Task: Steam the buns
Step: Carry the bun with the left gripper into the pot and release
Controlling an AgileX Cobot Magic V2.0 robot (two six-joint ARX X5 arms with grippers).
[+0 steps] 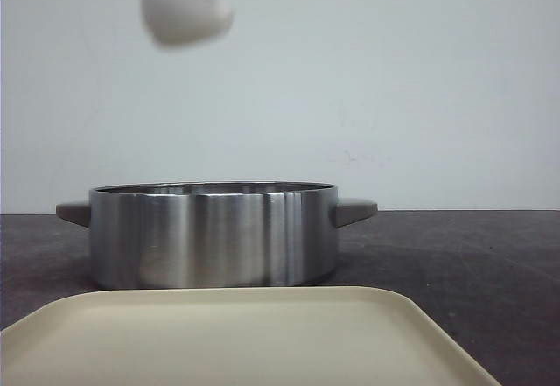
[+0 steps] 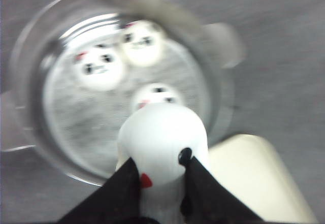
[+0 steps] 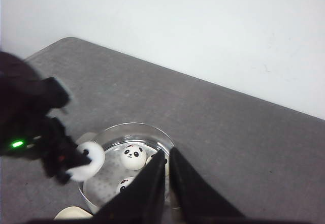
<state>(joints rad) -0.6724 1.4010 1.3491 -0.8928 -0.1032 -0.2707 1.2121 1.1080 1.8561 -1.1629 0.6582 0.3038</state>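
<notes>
My left gripper is shut on a white panda bun and holds it high above the steel pot. In the front view that bun hangs at the top left, over the pot. Three more buns lie on the pot's floor: one, a second and a third partly behind the held bun. In the right wrist view my right gripper is shut on nothing, up above the pot's edge. The held bun and three buns inside show there too.
A cream tray lies on the dark table in front of the pot, and its corner shows beside the pot. The pot has a handle on each side. A white wall stands behind the table. The left arm fills the side of the right wrist view.
</notes>
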